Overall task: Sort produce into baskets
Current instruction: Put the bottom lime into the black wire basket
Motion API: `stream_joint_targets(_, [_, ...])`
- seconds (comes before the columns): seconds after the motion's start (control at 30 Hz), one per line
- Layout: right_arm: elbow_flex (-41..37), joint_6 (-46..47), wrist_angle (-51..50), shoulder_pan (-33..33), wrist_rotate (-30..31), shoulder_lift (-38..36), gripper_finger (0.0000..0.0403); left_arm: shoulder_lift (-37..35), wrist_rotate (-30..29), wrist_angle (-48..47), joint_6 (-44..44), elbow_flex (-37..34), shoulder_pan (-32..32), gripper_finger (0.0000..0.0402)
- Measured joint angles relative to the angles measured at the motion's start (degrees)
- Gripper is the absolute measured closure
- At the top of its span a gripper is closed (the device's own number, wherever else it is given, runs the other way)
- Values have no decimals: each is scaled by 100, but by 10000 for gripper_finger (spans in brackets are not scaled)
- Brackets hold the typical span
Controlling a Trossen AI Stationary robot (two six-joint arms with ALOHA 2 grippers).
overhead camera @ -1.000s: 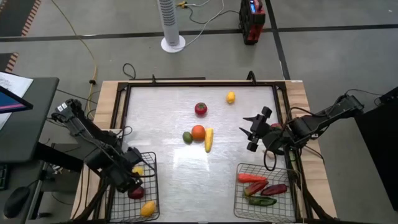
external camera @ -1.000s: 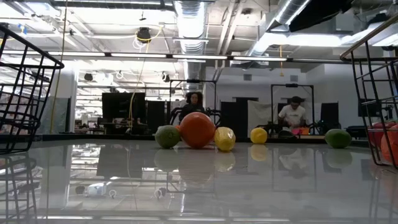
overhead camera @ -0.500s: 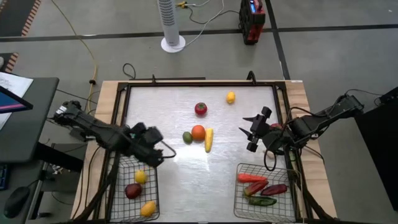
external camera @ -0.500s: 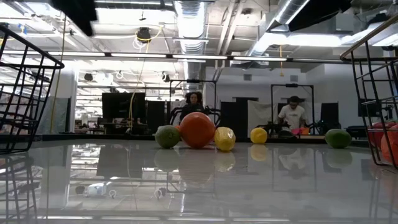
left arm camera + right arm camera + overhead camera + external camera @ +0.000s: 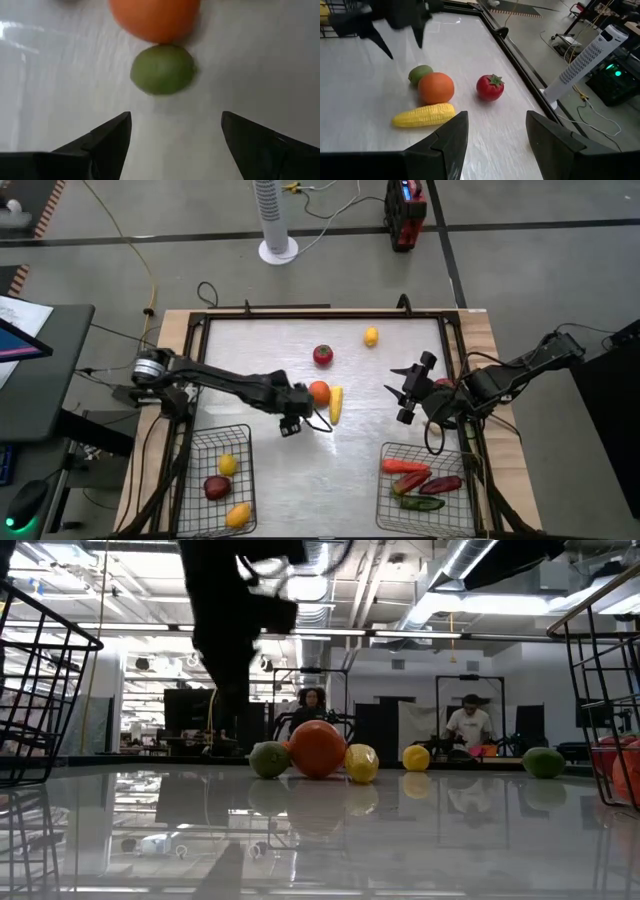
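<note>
My left gripper [image 5: 296, 408] is open above the table's middle, pointing down at a green lime [image 5: 162, 69] that lies on the table ahead of its fingers, touching nothing. The lime rests against an orange [image 5: 318, 392], with a yellow corn cob [image 5: 336, 404] beside it. A red tomato [image 5: 323, 356] and a small yellow lemon [image 5: 371, 336] lie farther back. My right gripper [image 5: 407, 396] is open and empty, hovering right of the corn. The left wire basket [image 5: 190, 480] holds two yellow pieces and a red one; the right basket [image 5: 385, 495] holds long red, purple and green pieces.
A raised dark frame [image 5: 200, 350] edges the white table. The two baskets stand at the near corners. My left arm [image 5: 220, 380] reaches across the table's left half. A green piece [image 5: 543, 762] shows at the right in the low view. People stand in the room beyond.
My left gripper has come down from over the left basket and swung toward the table's middle and far side, ending above the green lime. The produce on the table and my right arm have kept still.
</note>
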Motion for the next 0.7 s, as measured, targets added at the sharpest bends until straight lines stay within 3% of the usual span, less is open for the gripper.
stream_joint_targets(0.3, [0,-36,4,0,-2,0,178,348,-407,489,1809,-4,250,107])
stream_joint_targets(0.57, [0,-51,4,0,-2,0,178,348,664,893,2507,-4,728,107])
stream_joint_targets(0.7, [0,-53,4,0,-2,0,178,348,808,1074,2791,-4,918,107])
